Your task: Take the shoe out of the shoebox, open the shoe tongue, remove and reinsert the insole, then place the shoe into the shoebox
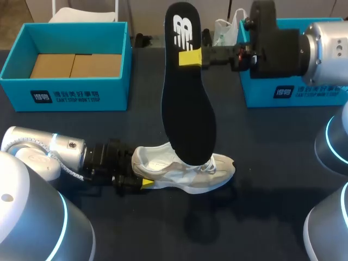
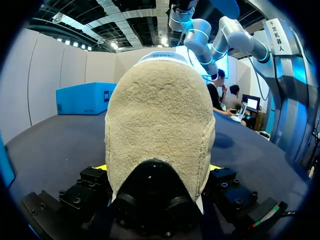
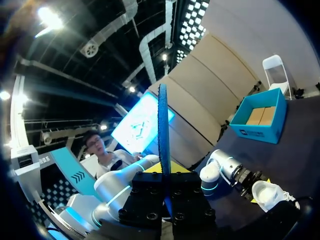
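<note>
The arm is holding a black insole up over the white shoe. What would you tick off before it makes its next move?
1. Is the right pincer shut on the insole? Ok: it clamps the heel end, and the insole hangs upright.
2. Is the left pincer steadying the shoe? Ok: it grips the heel.
3. Is the shoe sole-down on the table? Ok.
4. Is the insole's lower tip inside the shoe's opening? Cannot tell: from above the tip overlaps the opening and hides it.
5. Is the shoebox open for later? Ok: there is no lid on it.
</note>
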You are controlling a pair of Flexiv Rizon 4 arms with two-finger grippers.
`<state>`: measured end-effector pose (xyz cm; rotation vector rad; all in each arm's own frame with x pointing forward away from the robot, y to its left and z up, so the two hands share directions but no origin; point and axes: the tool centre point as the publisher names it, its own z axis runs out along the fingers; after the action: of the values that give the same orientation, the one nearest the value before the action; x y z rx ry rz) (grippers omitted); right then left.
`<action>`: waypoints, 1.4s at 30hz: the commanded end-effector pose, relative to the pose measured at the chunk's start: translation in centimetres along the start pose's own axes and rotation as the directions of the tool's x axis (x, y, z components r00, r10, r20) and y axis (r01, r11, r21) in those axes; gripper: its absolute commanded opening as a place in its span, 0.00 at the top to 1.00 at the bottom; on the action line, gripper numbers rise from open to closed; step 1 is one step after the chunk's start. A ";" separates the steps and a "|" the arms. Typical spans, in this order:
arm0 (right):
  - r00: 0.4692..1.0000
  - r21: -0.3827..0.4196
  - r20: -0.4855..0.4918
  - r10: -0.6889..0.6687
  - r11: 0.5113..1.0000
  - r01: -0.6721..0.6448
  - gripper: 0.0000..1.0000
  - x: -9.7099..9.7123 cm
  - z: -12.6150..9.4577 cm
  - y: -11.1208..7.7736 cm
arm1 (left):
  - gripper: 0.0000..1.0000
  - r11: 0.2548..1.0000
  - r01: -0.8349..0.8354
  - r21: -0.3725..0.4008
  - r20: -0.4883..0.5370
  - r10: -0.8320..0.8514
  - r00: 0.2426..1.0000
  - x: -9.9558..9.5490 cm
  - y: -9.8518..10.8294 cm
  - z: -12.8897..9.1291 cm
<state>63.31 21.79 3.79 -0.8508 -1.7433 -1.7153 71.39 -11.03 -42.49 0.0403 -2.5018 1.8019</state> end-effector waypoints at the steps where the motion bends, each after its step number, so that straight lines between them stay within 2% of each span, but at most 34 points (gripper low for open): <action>1: 1.000 -0.003 0.003 0.001 1.000 -0.001 1.00 0.0 0.3 -0.1 | 1.00 1.000 0.000 0.000 0.000 0.000 1.000 -0.2 0.3 0.2; 5: 1.000 -0.003 0.003 0.001 1.000 -0.001 1.00 0.0 0.3 -0.1 | 1.00 1.000 0.000 0.000 0.000 0.000 1.000 -0.2 0.3 0.2; 6: 1.000 -0.003 0.003 0.001 1.000 -0.001 1.00 0.0 0.3 -0.1 | 0.82 1.000 0.002 0.001 -0.007 -0.002 1.000 -0.1 0.3 0.0; 7: 1.000 -0.003 0.003 0.001 1.000 -0.001 1.00 0.0 0.3 -0.1 | 0.58 1.000 0.003 -0.001 -0.015 -0.003 1.000 0.0 0.4 -0.1; 8: 1.000 -0.003 0.003 0.001 1.000 -0.001 1.00 0.0 0.3 -0.1 | 0.22 1.000 0.000 -0.005 -0.013 0.000 1.000 0.1 0.4 -0.2; 9: 1.000 -0.003 0.003 0.001 1.000 -0.001 1.00 0.0 0.3 -0.1 | 0.00 1.000 -0.001 -0.005 -0.012 0.001 1.000 0.1 0.5 -0.3; 15: 1.000 -0.003 0.003 0.001 1.000 -0.001 1.00 0.0 0.3 -0.1 | 0.00 1.000 0.007 -0.003 -0.018 -0.007 1.000 0.2 0.6 -0.8; 22: 1.000 -0.003 0.003 0.001 1.000 -0.001 1.00 0.0 0.3 -0.1 | 0.00 0.999 -0.008 -0.037 -0.006 0.008 1.000 0.4 0.4 -1.5; 32: 1.000 -0.003 0.003 0.001 1.000 -0.001 1.00 0.0 0.3 -0.1 | 0.00 0.998 -0.026 -0.062 0.002 0.026 1.000 0.2 -0.8 -2.7; 39: 1.000 -0.003 0.003 0.001 1.000 -0.001 1.00 0.0 0.3 -0.1 | 0.00 0.993 -0.015 -0.113 0.006 0.016 1.000 0.0 -1.1 -3.0; 42: 1.000 -0.003 0.003 0.001 1.000 -0.001 1.00 0.0 0.3 -0.1 | 0.00 0.987 -0.018 -0.162 0.008 0.019 1.000 -0.2 -1.5 -3.5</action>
<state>63.13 21.66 3.72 -0.8532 -1.7423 -1.7174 71.74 -8.31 -40.96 0.0178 -2.6281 1.6538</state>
